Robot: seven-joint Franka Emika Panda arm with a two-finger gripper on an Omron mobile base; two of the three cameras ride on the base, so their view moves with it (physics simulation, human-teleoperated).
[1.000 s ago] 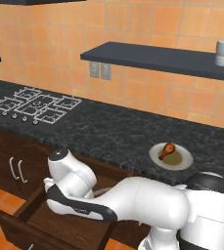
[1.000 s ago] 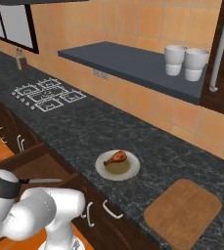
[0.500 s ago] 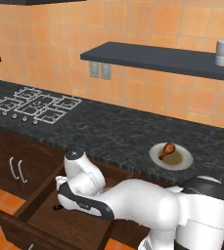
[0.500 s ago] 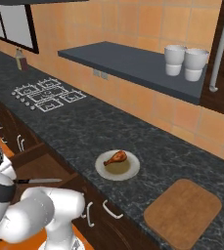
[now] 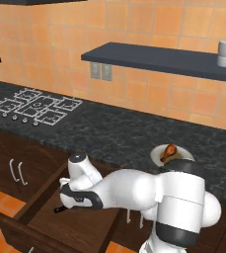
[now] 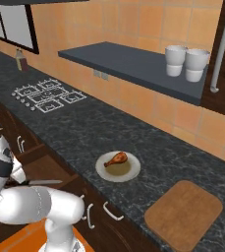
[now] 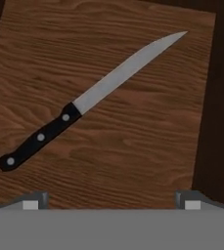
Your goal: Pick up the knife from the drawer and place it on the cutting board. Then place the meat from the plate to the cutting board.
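Reaching down from the lower right of the left base view, the arm bent over the pulled-out drawer (image 5: 45, 225), and the hand (image 5: 69, 190) hung just above its light brown floor. A short dark piece of the knife (image 5: 59, 209) lay on that floor just below the hand, apart from it. Farther right on the dark worktop (image 5: 114, 136), the meat (image 5: 168, 151) rested on the plate (image 5: 156, 154).

From the right base view, the knife's silver blade (image 6: 44, 182) lay flat in the drawer (image 6: 45, 167) beside the white arm. The plate (image 6: 132, 170) carried the meat (image 6: 116, 159) well apart from the drawer, and the cutting board (image 6: 185, 215) lay bare to the right of the plate.

Seen from the hand view, the knife (image 7: 91, 95) lay diagonally on the drawer floor (image 7: 133, 151), black handle toward the lower left, point toward the upper right. The fingertips (image 7: 31, 201) stood spread fully wide at the bottom edge, with the hand (image 7: 111, 202) holding nothing and touching nothing; the knife lay beyond them, nearer the left one.
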